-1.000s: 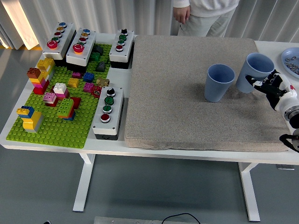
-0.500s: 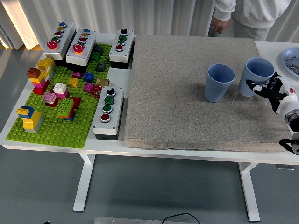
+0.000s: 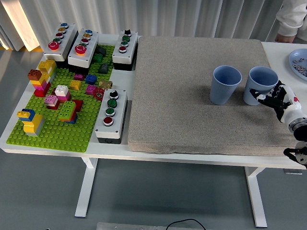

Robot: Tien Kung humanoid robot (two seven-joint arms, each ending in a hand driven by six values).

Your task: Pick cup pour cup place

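Note:
Two blue cups stand upright on the grey mat [image 3: 192, 96]. The left cup [image 3: 225, 84] stands free. The right cup [image 3: 260, 82] rests on the mat with my right hand [image 3: 269, 98] at its lower right side, fingers still curled against its wall. My right wrist reaches in from the right edge. I can see into both cups. My left arm is out of the picture.
A green brick plate [image 3: 57, 129] with colourful bricks and several button boxes [image 3: 111, 115] fills the table's left. A blue plate [image 3: 300, 56] with small parts sits at the right edge. A person's sleeve and hand [image 3: 290, 21] show at the top right.
The right cup went from raised to upright on the mat. My right hand sank. The person walked from the top middle to the top right.

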